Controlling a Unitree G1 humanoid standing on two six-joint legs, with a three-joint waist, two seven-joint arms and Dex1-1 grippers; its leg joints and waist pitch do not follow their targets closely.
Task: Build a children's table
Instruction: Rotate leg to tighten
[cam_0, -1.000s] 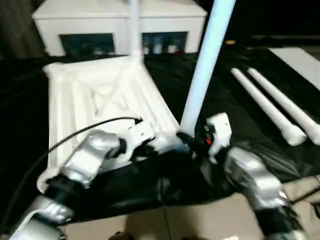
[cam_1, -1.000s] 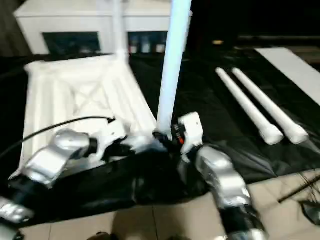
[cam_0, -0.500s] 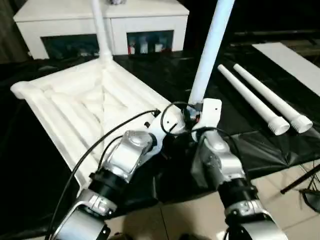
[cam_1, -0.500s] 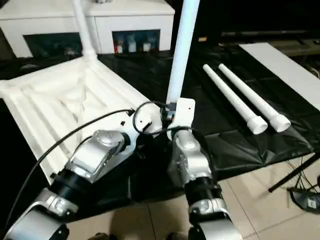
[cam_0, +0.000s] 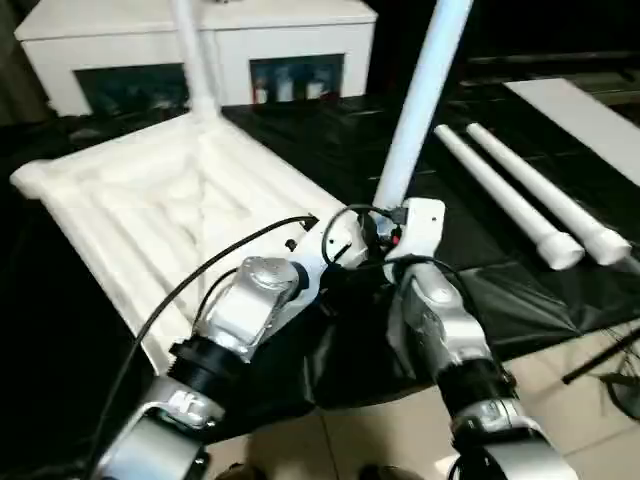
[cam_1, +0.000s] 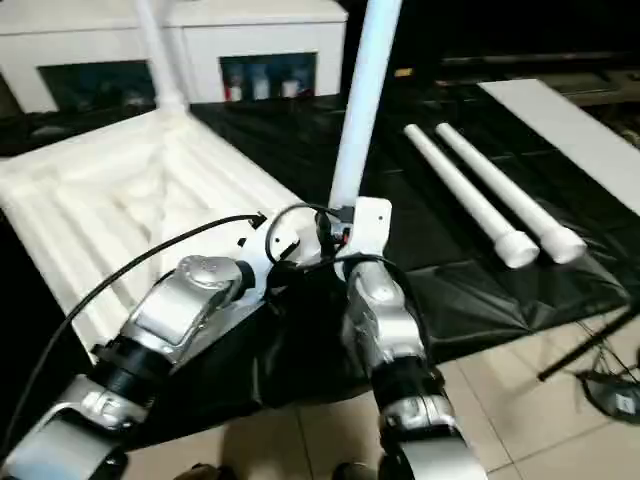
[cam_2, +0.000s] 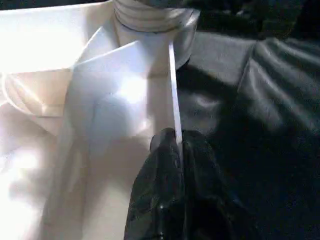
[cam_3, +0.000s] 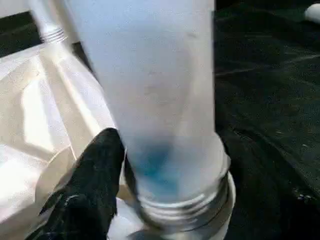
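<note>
- No brand, label or writing can be read on any part I see.
- The tabletop (cam_0: 160, 215) lies upside down on the black cloth (cam_0: 330, 150), ribbed underside up, one corner towards me.
- My left gripper (cam_2: 175, 145) has its black fingers (cam_2: 165, 190) pressed together on the thin raised rim (cam_2: 172, 90) at that near corner, one on each side of the edge.
- Just beyond that pinch sits the round corner socket (cam_2: 155, 20) with the threaded foot of a leg in it.
- My right gripper (cam_3: 150, 165) is at the base of that upright leg (cam_0: 415, 100), just above its threaded end (cam_3: 185, 200). One black finger (cam_3: 95, 175) lies against the tube; I cannot tell where the other is, so I cannot tell whether I am gripping.
- A second leg (cam_0: 190, 55) stands upright at the far corner of the tabletop.
- Two more legs (cam_0: 530, 195) lie side by side on the cloth to my right, well apart from my grippers.
- Open cloth lies between the held leg and the loose pair.
- The near edge of the cloth drops to the tiled floor (cam_0: 380, 440).
- A white cabinet (cam_0: 200, 40) with dark glass doors stands behind the tabletop.
</note>
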